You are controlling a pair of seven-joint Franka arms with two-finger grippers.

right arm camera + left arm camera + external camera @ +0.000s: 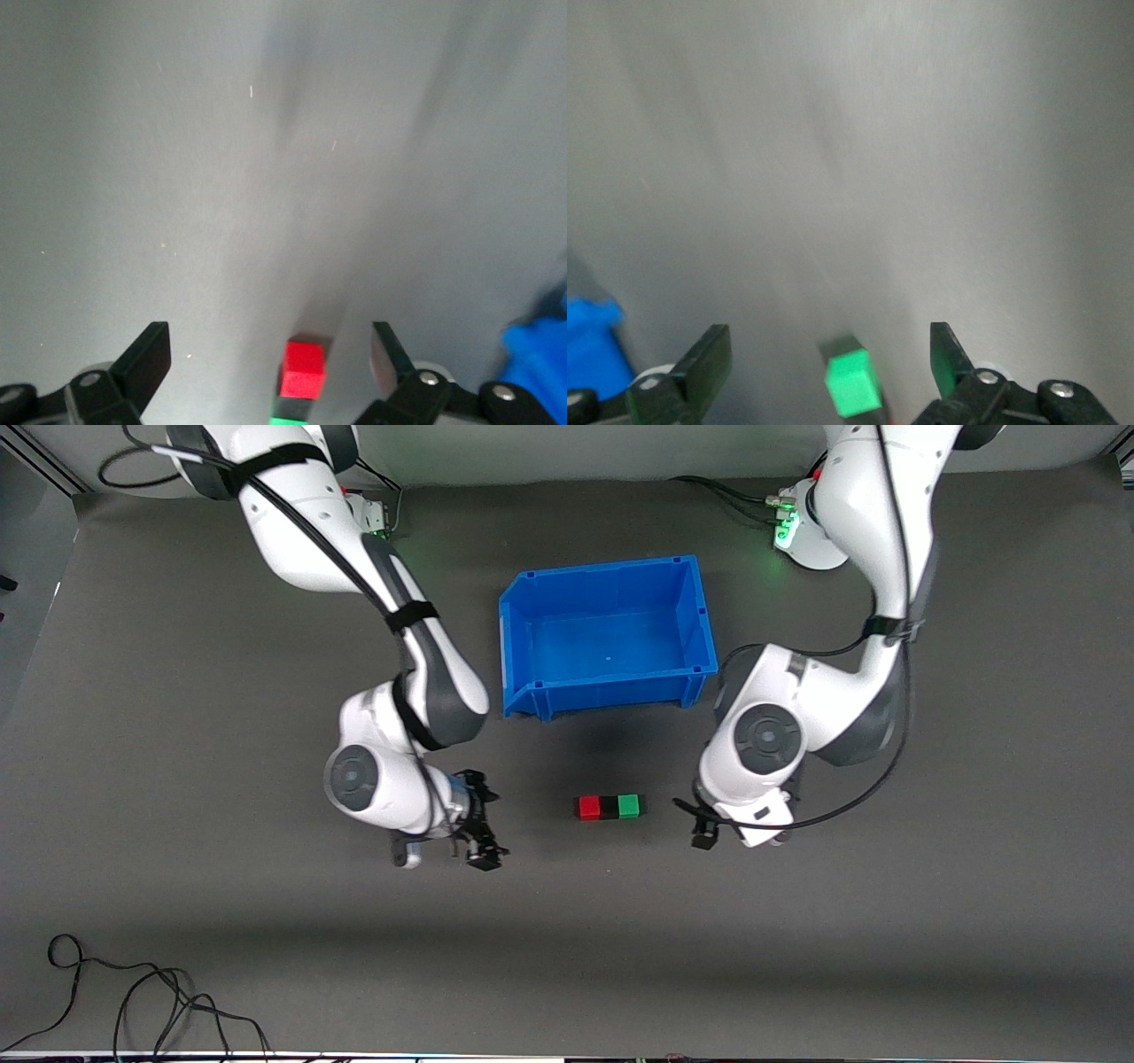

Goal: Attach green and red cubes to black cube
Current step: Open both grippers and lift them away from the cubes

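Hovering well above the worktop (177, 921), your left pincer (704, 834) is standing with its fingers spread and nothing between them; in its wrist view the two fingers (709, 359) are flanking the green cube (852, 382) without touching it. Your right pincer (478, 849) is likewise gaping empty toward the right arm's end of the row, and in its own wrist view the fingers (146, 354) are framing the red cube (303, 368) from a little way off.

Moving outward, the three cubes are sitting in one tight row between the two pincers: the red cube (589, 807) toward the right arm's end, the black cube (609, 807) in the middle, the green cube (629, 805) toward the left arm's end. Each coloured cube is looking flush against the black one, with no gap showing from the front.

Farther from the front camera than the row, the blue bin (523, 615) is standing empty.

Judging by this, you are looking at the joining as done: both cubes appear attached and released. What is remaining, if anything, is checking that the joints are holding and drawing both arms away; whether the cubes are truly locked together cannot be told.
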